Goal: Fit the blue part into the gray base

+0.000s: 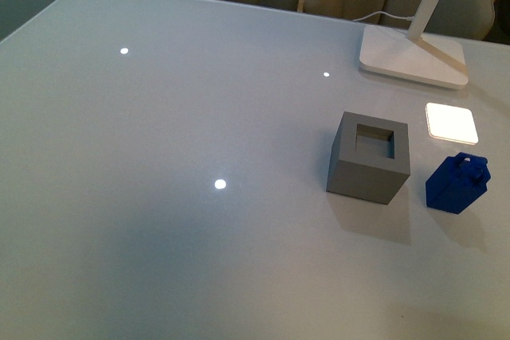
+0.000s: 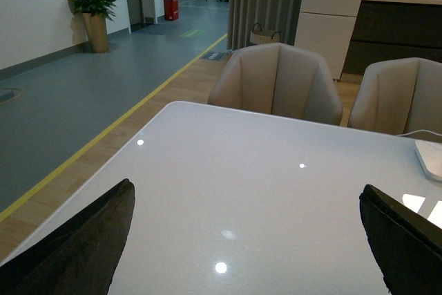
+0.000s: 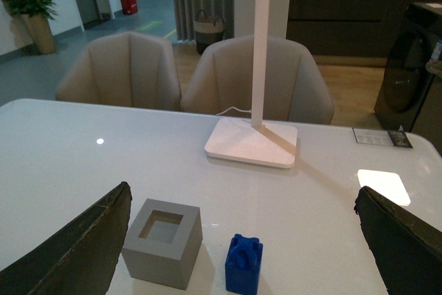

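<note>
Blue part (image 1: 457, 185) beside the gray base (image 1: 369, 157) suits the right gripper (image 3: 242, 191) (jaws wide apart, empty, like the left gripper (image 2: 245, 188)): pinch its flat sides squarely.

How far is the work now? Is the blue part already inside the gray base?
Nothing looks done yet. The blue part stands on the table beside the gray base, whose square hole is empty. Nothing is in hand: the left claw and right claw are open, holding nothing. Left: grasp the part and insert it.
</note>
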Robot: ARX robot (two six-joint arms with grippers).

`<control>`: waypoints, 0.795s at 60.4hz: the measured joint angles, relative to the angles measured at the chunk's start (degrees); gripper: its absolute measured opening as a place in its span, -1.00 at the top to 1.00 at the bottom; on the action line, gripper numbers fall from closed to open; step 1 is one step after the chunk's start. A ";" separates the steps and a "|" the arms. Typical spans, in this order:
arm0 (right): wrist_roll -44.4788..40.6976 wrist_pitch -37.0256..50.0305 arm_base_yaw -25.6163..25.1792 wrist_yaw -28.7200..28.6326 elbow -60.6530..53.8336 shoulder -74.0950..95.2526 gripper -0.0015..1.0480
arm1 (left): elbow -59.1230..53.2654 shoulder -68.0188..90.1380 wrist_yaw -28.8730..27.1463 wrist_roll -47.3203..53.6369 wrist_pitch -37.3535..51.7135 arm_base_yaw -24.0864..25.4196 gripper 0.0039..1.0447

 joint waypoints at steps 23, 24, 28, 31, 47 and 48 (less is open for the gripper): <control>0.00 0.00 0.00 0.00 0.00 0.00 -0.83 | 0.00 0.00 0.00 0.00 0.00 0.00 -0.86; 0.00 0.00 0.00 0.00 0.00 0.00 -0.83 | 0.00 0.00 0.00 0.00 0.00 0.00 -0.86; 0.00 0.00 0.00 0.00 0.00 0.00 -0.83 | 0.00 0.00 0.00 0.00 0.00 0.00 -0.86; 0.00 0.00 0.00 0.00 0.00 0.00 -0.83 | 0.02 0.00 0.00 0.00 0.00 0.00 -0.86; 5.55 -10.67 4.96 7.63 10.54 23.37 -0.83 | 0.02 0.00 0.00 0.00 0.00 0.00 -0.86; 5.88 -10.01 4.85 7.45 11.06 24.81 -0.83 | 0.00 0.00 0.00 0.00 0.00 0.00 -0.86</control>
